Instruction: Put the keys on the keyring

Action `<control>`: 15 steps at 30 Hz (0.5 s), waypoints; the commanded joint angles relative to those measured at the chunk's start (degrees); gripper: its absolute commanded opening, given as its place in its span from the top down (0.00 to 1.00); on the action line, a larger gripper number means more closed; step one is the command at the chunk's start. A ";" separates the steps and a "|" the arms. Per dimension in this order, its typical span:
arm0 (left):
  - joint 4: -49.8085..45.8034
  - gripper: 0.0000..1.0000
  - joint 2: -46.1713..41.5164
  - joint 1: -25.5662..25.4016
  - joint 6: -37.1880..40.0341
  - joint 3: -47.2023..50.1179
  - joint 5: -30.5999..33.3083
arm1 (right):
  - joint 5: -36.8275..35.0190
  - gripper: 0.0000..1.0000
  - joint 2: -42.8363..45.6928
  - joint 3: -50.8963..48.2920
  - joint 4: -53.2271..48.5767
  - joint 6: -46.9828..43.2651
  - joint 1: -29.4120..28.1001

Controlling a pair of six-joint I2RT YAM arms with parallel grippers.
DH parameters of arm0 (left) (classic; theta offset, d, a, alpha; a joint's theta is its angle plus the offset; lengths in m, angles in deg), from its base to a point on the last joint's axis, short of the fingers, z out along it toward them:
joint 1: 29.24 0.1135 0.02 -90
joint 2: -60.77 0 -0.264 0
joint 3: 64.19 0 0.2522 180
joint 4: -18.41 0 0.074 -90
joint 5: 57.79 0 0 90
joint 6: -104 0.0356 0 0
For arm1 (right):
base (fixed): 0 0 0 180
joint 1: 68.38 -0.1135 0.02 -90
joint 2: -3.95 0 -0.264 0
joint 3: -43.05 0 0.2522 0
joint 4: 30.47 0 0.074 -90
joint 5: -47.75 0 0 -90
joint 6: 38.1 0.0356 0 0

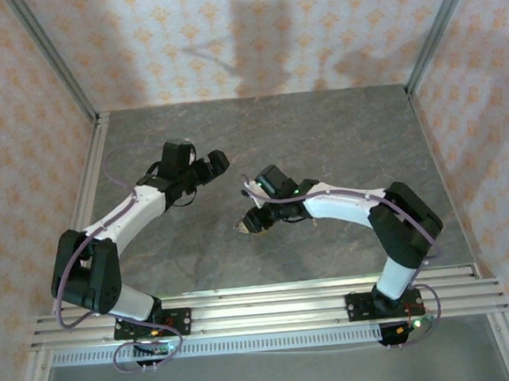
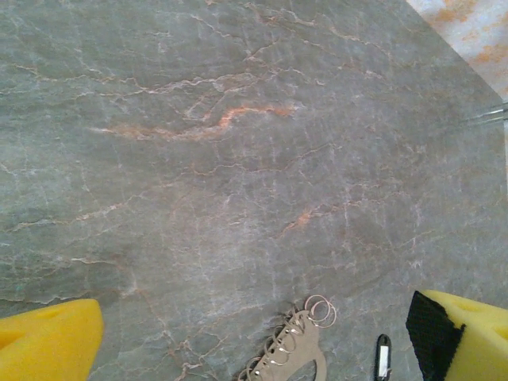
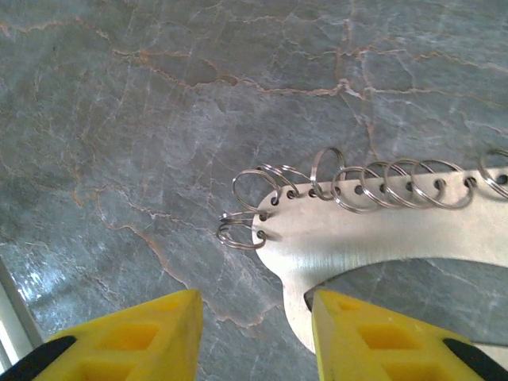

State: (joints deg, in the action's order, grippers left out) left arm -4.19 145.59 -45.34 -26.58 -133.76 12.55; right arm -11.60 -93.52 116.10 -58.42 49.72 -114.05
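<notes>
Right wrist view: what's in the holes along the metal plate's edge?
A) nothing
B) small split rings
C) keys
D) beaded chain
B: small split rings of thin wire are threaded through the row of holes along the edge of the metal plate, one after another.
</notes>
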 commanded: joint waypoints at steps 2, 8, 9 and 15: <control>-1.62 0.00 0.70 0.84 1.20 -2.12 -1.78 | -2.44 0.59 -2.58 2.48 -3.79 -5.74 -1.38; -1.63 0.00 0.88 1.56 1.21 -2.49 -2.62 | -5.98 0.51 -5.04 3.59 -4.14 -8.22 -2.57; -1.62 0.00 0.96 1.66 1.25 -2.55 -2.75 | -6.46 0.50 -5.54 3.86 -4.04 -8.44 -2.95; -1.45 0.00 1.31 1.81 1.29 -2.55 -3.18 | -8.64 0.51 -8.13 5.48 -3.80 -9.60 -4.11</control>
State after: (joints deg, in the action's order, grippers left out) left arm -5.02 146.24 -44.09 -26.45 -134.55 10.08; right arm -17.65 -100.56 119.83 -61.39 42.10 -117.59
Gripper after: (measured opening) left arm 0.999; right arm 0.498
